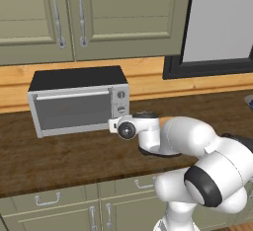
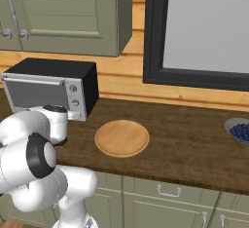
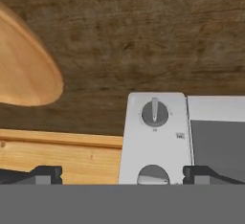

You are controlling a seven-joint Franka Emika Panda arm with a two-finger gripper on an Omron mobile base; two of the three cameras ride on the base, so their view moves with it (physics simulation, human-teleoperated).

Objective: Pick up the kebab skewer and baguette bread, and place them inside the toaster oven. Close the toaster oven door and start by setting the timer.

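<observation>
The silver-grey toaster oven [image 1: 79,79] with a black top stands on the wooden counter, and the toaster oven door [image 1: 73,110] is upright and shut, its bar handle along the top. My gripper [image 1: 112,124] hovers just in front of the knob column [image 1: 121,101] on the oven's right side, jaws open and empty. In the hand view, which is rolled over, the fingertips [image 3: 45,174] flank one knob [image 3: 152,175] at the gripper [image 3: 123,175], with another knob [image 3: 154,113] beyond it. The kebab skewer and baguette bread are hidden from me.
A bare round wooden plate [image 2: 121,138] lies on the counter right of the oven [image 2: 53,88]. A bowl of blueberries [image 2: 240,130] sits at the far right. Wall cabinets hang above, and a dark-framed window [image 2: 204,27] is behind.
</observation>
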